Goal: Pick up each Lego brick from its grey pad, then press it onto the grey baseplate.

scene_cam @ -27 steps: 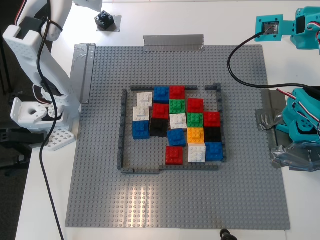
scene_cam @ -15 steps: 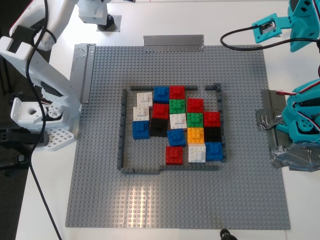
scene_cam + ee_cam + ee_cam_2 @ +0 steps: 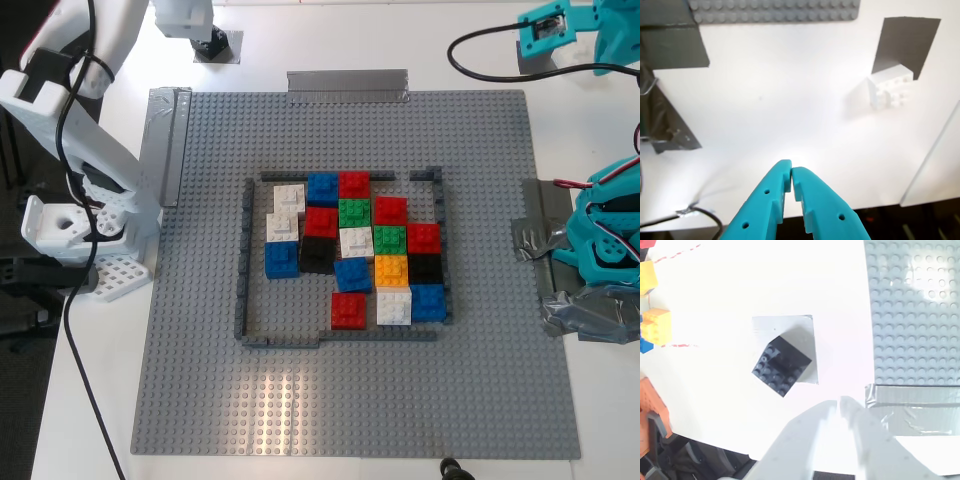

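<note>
Exterior view: baseplate (image 3: 300,400) fills the middle of the bench (image 3: 100,400); a frame (image 3: 243,260) on it holds many coloured bricks. The black brick (image 3: 209,44) sits on its pad (image 3: 230,45) at the far left, partly under the white arm (image 3: 100,40). The teal arm (image 3: 560,30) reaches over the far right corner; the white brick is partly hidden under it.

First wrist view: my first gripper (image 3: 791,172) has its jaws pressed together, holding nothing. White brick (image 3: 890,87) lies ahead and well to one side, half off its pad (image 3: 907,42).

Second wrist view: my second gripper (image 3: 839,402) has jaws nearly touching, empty. Black brick (image 3: 781,365) is near, off the jaw line, turned cornerwise and overhanging its pad (image 3: 785,325).

Risk: descending with jaws not spread would likely knock either brick aside; the skewed bricks could slip in a pinch across corners.
</note>
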Robot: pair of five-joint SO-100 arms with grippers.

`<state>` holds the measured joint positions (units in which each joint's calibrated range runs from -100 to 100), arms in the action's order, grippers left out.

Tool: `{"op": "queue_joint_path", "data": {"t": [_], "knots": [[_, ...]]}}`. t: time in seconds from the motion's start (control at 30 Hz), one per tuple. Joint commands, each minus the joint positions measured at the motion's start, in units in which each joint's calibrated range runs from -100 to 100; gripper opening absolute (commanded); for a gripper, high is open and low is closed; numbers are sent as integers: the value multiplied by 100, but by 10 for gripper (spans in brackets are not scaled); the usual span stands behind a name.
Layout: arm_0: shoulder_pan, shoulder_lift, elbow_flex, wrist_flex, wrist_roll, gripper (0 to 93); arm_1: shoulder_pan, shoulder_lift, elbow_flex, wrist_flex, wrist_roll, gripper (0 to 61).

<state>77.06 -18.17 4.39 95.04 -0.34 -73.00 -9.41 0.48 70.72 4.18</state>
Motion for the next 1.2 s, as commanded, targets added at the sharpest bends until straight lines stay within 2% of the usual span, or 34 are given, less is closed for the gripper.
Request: {"op": "queue_joint_path", "data": {"t": [0.0, 0.2, 0.33, 0.47, 0.6, 0.67, 0.77, 0.87, 1.0, 1.17], "knots": [[292, 6, -245, -17, 46, 0, -263, 83, -965, 138, -44, 2], [662, -37, -290, -66, 779, 0, -618, 461, -1389, -9, 205, 2], [915, -45, -362, -98, 1194, 0, -778, 1122, -2428, 487, 205, 2], [1061, 23, -552, -98, 1428, 0, -988, 1817, -3457, 1000, 171, 2], [952, 152, -489, -497, 1448, 0, -1119, 2117, -3674, 1081, 151, 2], [857, 393, -606, -749, 1443, 0, -1126, 2220, -3692, 1041, 58, 2], [712, 856, -994, -879, 1443, 0, -1162, 2358, -3737, 1016, -313, 2], [676, 1491, -1599, -863, 1448, 0, -1227, 2512, -3782, 967, -713, 2], [683, 2332, -2493, -863, 1463, 0, -1322, 2692, -3890, 943, -1031, 2], [720, 3139, -3378, -863, 1492, 91, -1249, 2924, -3917, 837, -1216, 2]]}}
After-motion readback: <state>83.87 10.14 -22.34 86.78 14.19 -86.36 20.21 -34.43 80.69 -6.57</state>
